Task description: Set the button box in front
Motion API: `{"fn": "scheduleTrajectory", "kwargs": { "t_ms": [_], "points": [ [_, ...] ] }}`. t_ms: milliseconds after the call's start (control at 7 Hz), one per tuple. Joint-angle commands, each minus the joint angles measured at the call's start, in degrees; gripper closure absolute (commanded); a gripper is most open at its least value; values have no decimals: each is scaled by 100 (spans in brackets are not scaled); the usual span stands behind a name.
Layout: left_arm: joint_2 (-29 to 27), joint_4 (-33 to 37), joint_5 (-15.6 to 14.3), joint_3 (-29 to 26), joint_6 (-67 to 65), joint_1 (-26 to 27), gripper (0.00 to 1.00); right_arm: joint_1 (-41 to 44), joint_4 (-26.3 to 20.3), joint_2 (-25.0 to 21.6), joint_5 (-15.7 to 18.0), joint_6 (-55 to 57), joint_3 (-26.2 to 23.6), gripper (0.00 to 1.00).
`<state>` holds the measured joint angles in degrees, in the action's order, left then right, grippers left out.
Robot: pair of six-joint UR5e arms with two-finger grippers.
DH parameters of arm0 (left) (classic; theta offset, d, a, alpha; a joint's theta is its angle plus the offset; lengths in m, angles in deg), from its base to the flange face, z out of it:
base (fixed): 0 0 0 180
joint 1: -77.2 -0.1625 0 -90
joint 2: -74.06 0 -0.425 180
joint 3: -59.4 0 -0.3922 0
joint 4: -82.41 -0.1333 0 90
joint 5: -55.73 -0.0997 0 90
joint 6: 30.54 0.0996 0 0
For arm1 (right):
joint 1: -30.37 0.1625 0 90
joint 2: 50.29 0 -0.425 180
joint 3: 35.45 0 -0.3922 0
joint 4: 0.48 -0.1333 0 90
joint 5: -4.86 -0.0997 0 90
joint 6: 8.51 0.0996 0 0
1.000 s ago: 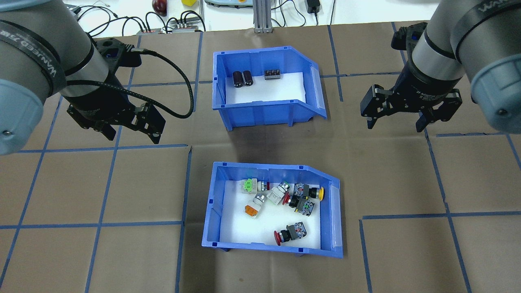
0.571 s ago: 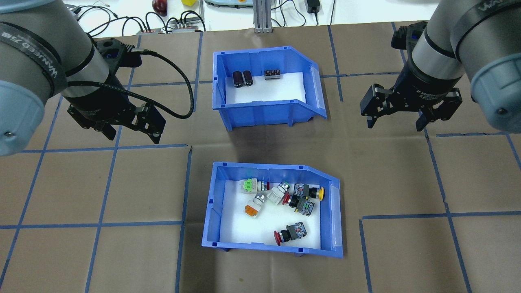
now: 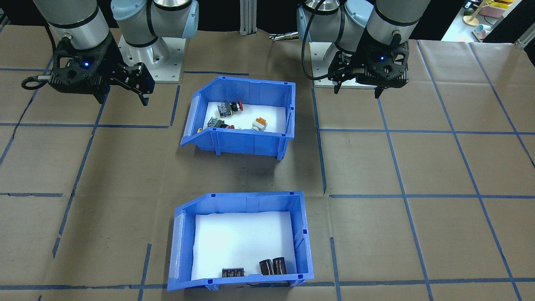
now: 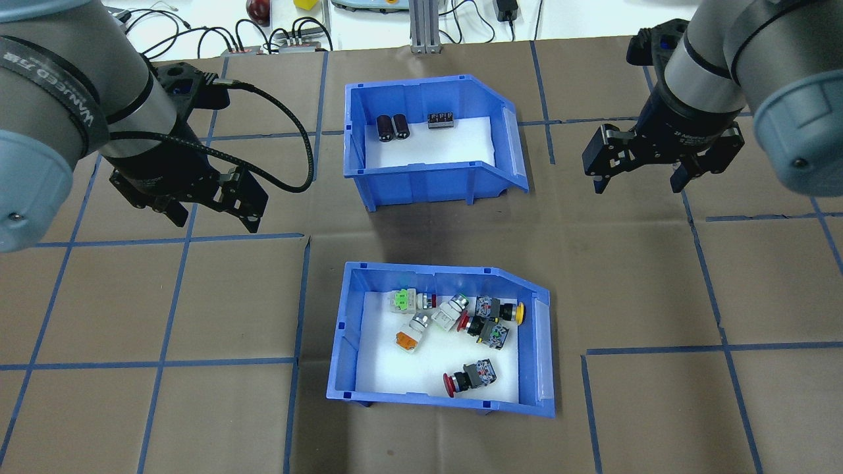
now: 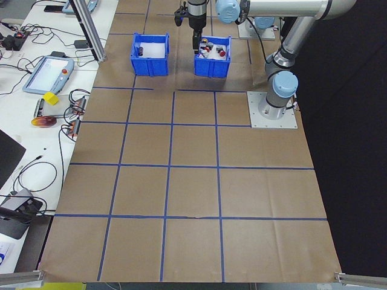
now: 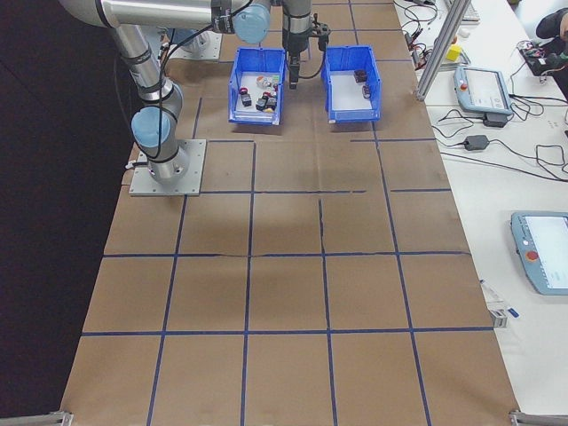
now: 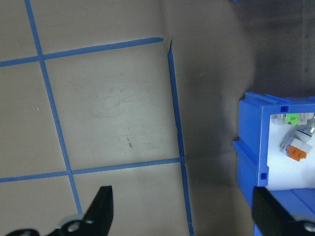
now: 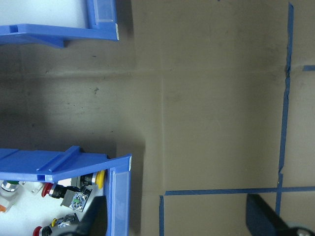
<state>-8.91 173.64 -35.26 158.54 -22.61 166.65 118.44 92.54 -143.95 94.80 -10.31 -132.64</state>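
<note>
The button box [image 4: 344,342], a blue bin with white lining and several red, yellow, orange and green capped switches, sits on the near half of the table, its sloped lip to the right. It also shows in the front-facing view as the button box [image 3: 250,142] nearer the robot's base. My left gripper [image 4: 214,220] hovers open and empty to its far left, and my right gripper [image 4: 635,186] hovers open and empty to its far right. The left wrist view catches the button box's corner [image 7: 251,147] between open fingers [image 7: 101,209]; the right wrist view shows its lip [image 8: 119,196].
A second blue bin [image 4: 421,181] holding dark cylinders stands farther from the robot, directly beyond the button box, seen also as the near bin [image 3: 242,286]. Blue tape lines grid the brown table. Cables [image 4: 283,39] and a metal post [image 4: 421,26] lie past the far edge.
My right gripper has shifted slightly away from the robot, still open. The left gripper and both bins have stayed put.
</note>
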Motion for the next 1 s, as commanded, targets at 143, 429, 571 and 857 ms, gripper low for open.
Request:
{"fn": "scheduleTrajectory", "kwargs": {
  "t_ms": [143, 429, 571, 857],
  "points": [
    [0, 0, 29, 26, -80, 12, 1, 9, -134, 680, 15, -1449, 777, 0],
    [69, -44, 72, 219, -264, 20, 1, 9, -171, 1075, 24, -2818, 1105, 0],
    [174, -44, 160, 403, -839, 73, 1, 26, -118, 1330, 24, -3462, 1341, 0],
    [525, -340, 406, 1052, -1911, 117, 1, 175, -126, 1752, 24, -3731, 1824, 0]
  ]
}}
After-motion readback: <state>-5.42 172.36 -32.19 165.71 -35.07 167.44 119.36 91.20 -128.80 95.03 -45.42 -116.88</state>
